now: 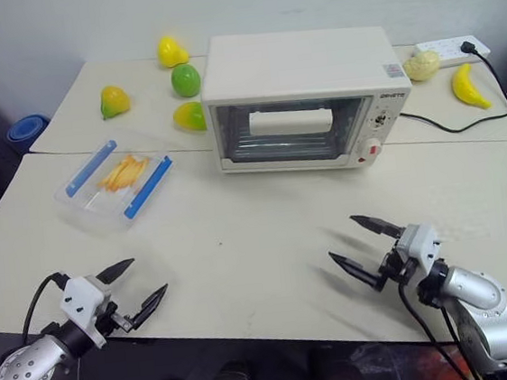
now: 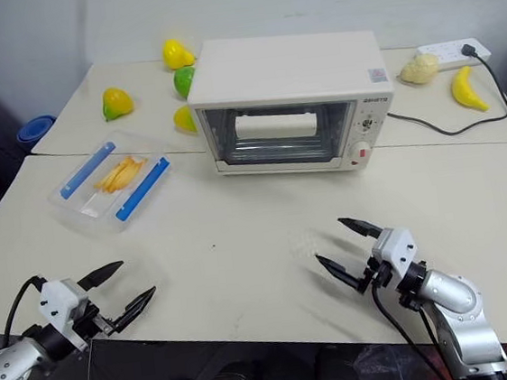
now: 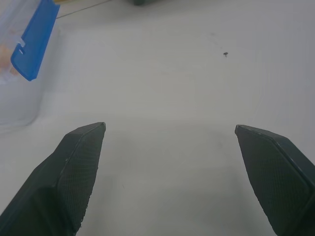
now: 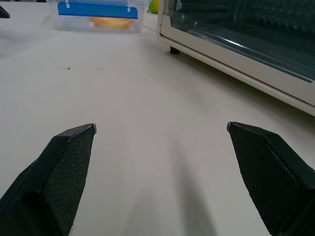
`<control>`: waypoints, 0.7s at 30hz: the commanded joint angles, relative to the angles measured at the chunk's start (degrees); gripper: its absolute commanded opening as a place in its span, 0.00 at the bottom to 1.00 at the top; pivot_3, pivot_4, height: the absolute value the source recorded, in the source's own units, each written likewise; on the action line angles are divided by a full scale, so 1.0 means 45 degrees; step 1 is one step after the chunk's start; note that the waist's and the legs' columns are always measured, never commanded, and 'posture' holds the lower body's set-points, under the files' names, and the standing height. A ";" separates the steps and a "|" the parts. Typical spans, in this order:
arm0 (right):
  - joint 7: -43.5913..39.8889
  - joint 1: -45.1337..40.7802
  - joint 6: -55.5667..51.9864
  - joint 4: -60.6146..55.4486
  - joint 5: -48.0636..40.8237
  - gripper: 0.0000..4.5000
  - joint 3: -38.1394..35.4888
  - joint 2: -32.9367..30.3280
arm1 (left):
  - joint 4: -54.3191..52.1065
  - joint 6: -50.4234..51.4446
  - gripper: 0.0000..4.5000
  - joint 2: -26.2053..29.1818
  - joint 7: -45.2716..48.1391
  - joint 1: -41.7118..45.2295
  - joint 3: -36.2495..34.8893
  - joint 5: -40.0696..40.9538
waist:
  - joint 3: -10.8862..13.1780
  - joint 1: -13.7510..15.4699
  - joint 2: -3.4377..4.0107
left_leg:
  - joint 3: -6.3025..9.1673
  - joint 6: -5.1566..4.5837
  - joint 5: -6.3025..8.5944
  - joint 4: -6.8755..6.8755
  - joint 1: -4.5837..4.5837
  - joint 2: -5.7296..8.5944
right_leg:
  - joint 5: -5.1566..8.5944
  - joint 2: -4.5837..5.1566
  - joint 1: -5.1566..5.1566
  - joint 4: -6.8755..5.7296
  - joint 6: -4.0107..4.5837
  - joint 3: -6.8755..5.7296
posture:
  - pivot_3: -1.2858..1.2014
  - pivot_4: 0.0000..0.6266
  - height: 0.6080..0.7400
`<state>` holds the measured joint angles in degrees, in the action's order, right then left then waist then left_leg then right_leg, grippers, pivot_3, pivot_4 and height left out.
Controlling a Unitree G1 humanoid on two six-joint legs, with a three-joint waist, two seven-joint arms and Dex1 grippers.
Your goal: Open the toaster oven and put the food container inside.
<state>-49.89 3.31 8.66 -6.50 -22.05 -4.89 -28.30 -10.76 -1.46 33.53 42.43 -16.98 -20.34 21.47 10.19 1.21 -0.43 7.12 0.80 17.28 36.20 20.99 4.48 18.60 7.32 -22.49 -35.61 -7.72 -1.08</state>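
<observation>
Both my grippers, left gripper (image 1: 135, 288) and right gripper (image 1: 361, 246), hover spread wide, holding nothing. Toaster oven (image 1: 303, 98) door closed (food container (image 1: 115, 181) sits left of it, on the table (image 1: 240, 237)).

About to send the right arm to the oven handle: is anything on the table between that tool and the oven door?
Nothing visible. Bare table lies between the open right tool and the toaster oven, whose glass door is shut. The food container sits off to the oven's left, out of that path.
</observation>
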 commanded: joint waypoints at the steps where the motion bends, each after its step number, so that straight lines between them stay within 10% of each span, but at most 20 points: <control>1: -0.0218 -0.0274 -0.0139 -0.0093 -0.0427 0.99 -0.0111 -0.0020 | -0.0564 0.0085 1.00 0.0086 0.0023 -0.0002 -0.0265 0.0281 | 0.0000 0.0003 0.0000 | 0.0000 0.0000 0.0000 0.0000 0.0000 0.0000 | 0.0000 0.0000 0.0000 0.0000 0.0000 0.0000 | 0.52 0.24 1.00; 21: 0.0049 -0.6168 -0.4136 0.1225 -0.2305 0.99 -0.0590 -0.0152 | -0.1732 0.3831 1.00 0.0728 0.0710 0.4146 -0.0520 0.4522 | 0.0009 -0.0036 0.0016 | -0.0005 0.0015 0.0004 0.0025 0.0025 -0.0027 | -0.0012 -0.0024 -0.0023 -0.0004 0.0022 -0.0002 | 0.52 0.24 1.00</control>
<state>-49.38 -23.47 -10.50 -0.57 -32.59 -6.80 -29.34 -16.30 15.17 37.09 46.87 0.98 -21.56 39.96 10.23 1.05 -0.36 7.09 0.87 17.29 36.32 21.11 4.36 18.54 7.21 -22.60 -35.63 -7.62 -1.09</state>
